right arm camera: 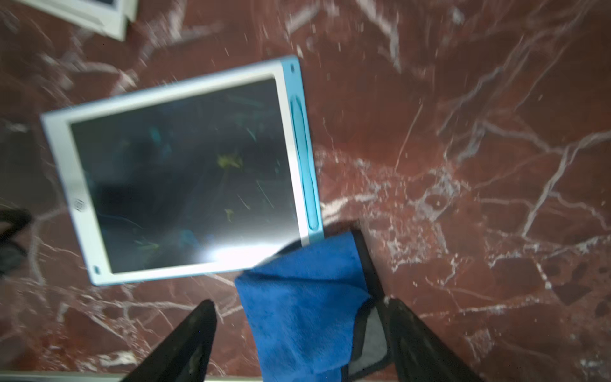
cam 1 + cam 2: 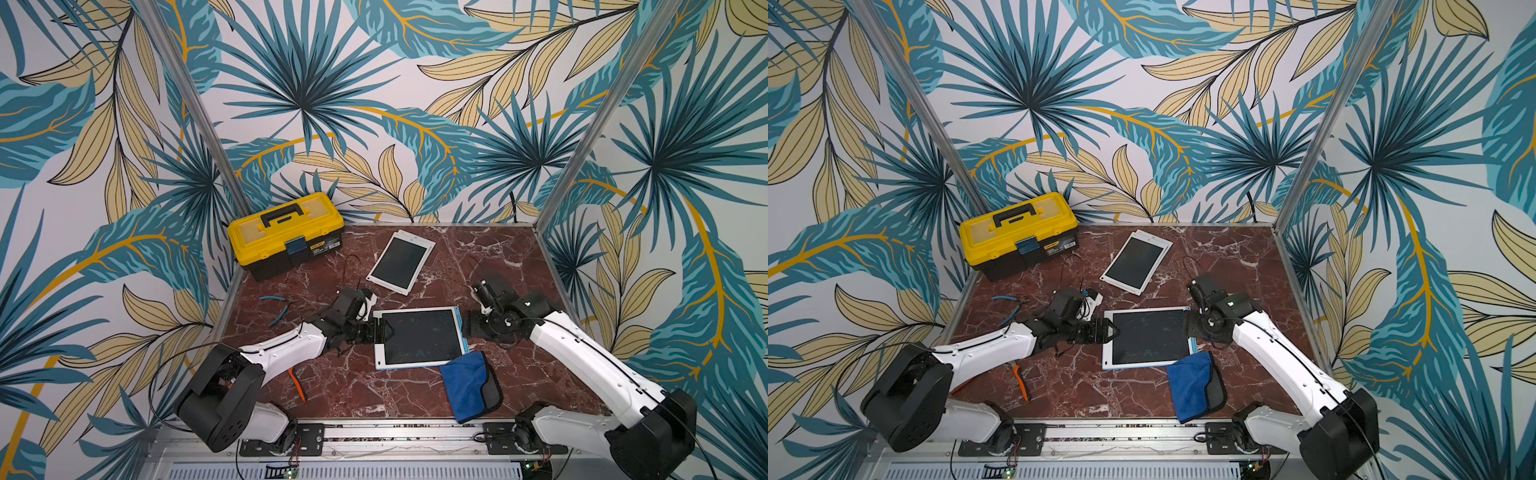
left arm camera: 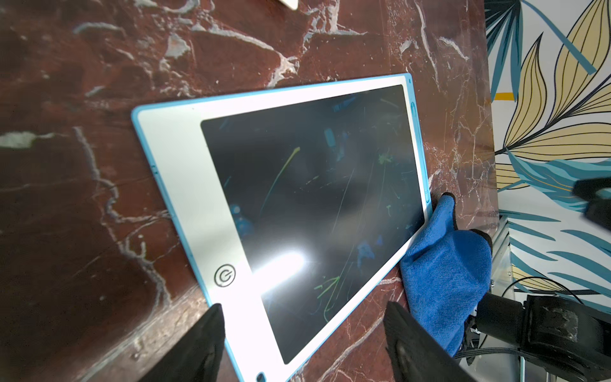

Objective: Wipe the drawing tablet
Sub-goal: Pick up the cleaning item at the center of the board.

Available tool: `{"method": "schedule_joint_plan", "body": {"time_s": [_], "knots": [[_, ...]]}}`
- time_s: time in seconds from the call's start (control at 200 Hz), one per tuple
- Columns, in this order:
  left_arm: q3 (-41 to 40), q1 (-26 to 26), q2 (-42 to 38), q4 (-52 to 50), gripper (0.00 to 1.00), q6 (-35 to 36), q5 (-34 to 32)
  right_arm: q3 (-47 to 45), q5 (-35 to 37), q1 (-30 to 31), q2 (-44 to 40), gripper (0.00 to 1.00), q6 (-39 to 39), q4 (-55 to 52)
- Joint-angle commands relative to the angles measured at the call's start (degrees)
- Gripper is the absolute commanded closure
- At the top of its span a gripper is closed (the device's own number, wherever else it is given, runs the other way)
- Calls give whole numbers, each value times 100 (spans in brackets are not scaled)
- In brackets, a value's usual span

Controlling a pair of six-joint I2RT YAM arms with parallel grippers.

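The left gripper (image 2: 383, 332) sits near the centre of the frame in both top views. Its fingers are spread apart and closed on nothing, with their tips over the left-hand short edge of the blue-framed drawing tablet (image 2: 419, 338). The left wrist view shows the two black fingers (image 3: 198, 347) wide of each other, with the tablet's corner lying between them on the table. The right gripper (image 2: 468, 326) faces it from the tablet's opposite edge, also spread wide and empty. Its wrist view is blurred, but shows the blue cloth (image 1: 297, 297) lying between the fingers with neither one pressing on it. The tablet lies flat just below the middle of the frame, between the two grippers, and its dark screen carries faint green and yellow strokes. The cloth, blue with a dark grey border, lies crumpled on the red marble table (image 2: 353, 395), one tip touching the tablet's lower right corner. Above the tablet, toward the back wall, two white-framed tablets (image 2: 401, 262) lie stacked and askew. A yellow toolbox (image 2: 286, 232) stands shut in the table's back left corner. Blue-handled pliers (image 2: 276, 309) lie near the table's left edge, and an orange-handled tool (image 2: 298, 384) lies beside the left arm toward the lower left.
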Motion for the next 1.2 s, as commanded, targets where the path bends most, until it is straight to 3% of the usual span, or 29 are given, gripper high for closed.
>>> {"method": "schedule_joint_plan", "body": {"time_s": [0.0,0.255,0.456,0.596,0.776,0.871,0.931,0.996,1.192], "knots": [[-155,137,-151,31,22,114,-43,-637,231,190,-246,17,614,-196],[-223,206,-153,-58,23,180,-84,-1368,232,294,-7,17,756,378],[73,-49,-130,-970,26,447,-1037,-1615,266,473,375,17,893,797],[499,-426,84,-1581,26,622,-1459,-1370,944,1051,159,17,1270,308],[593,-492,491,-1698,28,670,-1847,-963,1806,1766,-175,17,1893,-627],[727,-618,783,-1782,32,699,-2126,-889,2119,2219,-161,17,2146,-897],[833,-660,991,-1809,40,688,-2166,-913,2238,2383,-119,17,2231,-901],[968,-662,1235,-1904,45,670,-2186,-1002,2121,2452,10,17,2166,-684],[1237,-672,1742,-2205,45,664,-2384,-1600,1355,2482,504,17,1953,639]]}}
